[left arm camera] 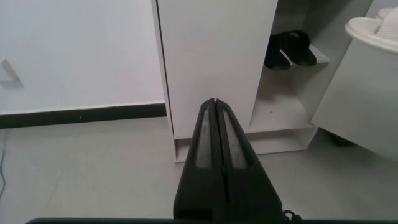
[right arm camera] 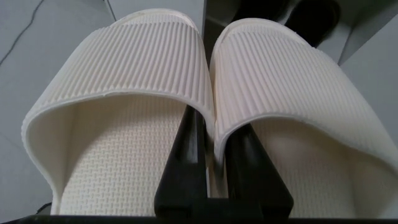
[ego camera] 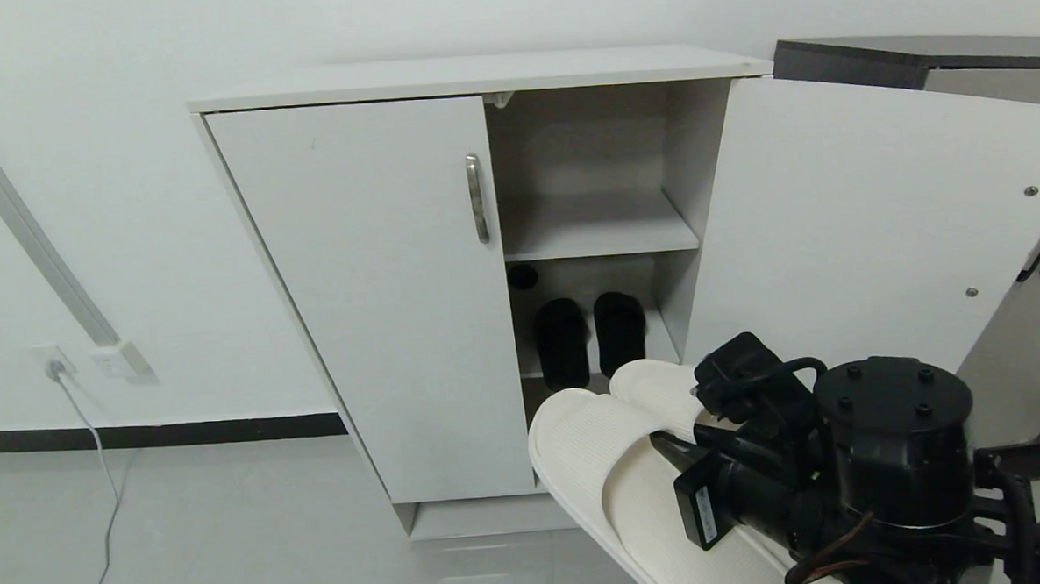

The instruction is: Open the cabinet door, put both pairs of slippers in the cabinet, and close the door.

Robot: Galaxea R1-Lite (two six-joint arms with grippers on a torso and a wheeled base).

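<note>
While clamping the white slippers (right arm camera: pixel 143 81), the right gripper (right arm camera: pixel 211 165) has one finger under each strap. The fingers (right arm camera: pixel 183 174) pinch the two touching inner strap edges between them, so the pair hangs side by side. In the head view this gripper (ego camera: pixel 680 447) sits lower right of frame. The white slippers (ego camera: pixel 597 447) stick out from it toward centre, toes pointing at the cabinet opening, held off the floor just in front of the open half.

Left gripper (left arm camera: pixel 214 134): fingers pressed flat together, nothing between them, aimed at the closed door with grey floor (left arm camera: pixel 93 168) below.

Cabinet (ego camera: pixel 475 70) is white and fills the centre of the frame. Left door (ego camera: pixel 371 290) is shut, with a metal handle (ego camera: pixel 477 197) on its inner edge. Right door (ego camera: pixel 868 224) is swung wide open toward the right of frame.

Inside the open half, the upper shelf (ego camera: pixel 596 227) is bare. The black slippers (ego camera: pixel 588 333) sit as a pair on the lower shelf (ego camera: pixel 662 338), side by side, toes inward. A small dark round object lies behind them, too small to identify.

Wall socket (ego camera: pixel 49 361) is at left of frame, with a cable (ego camera: pixel 98 486) running down to the floor. A grey unit (ego camera: pixel 992 56) stands at upper right, behind the open door.
</note>
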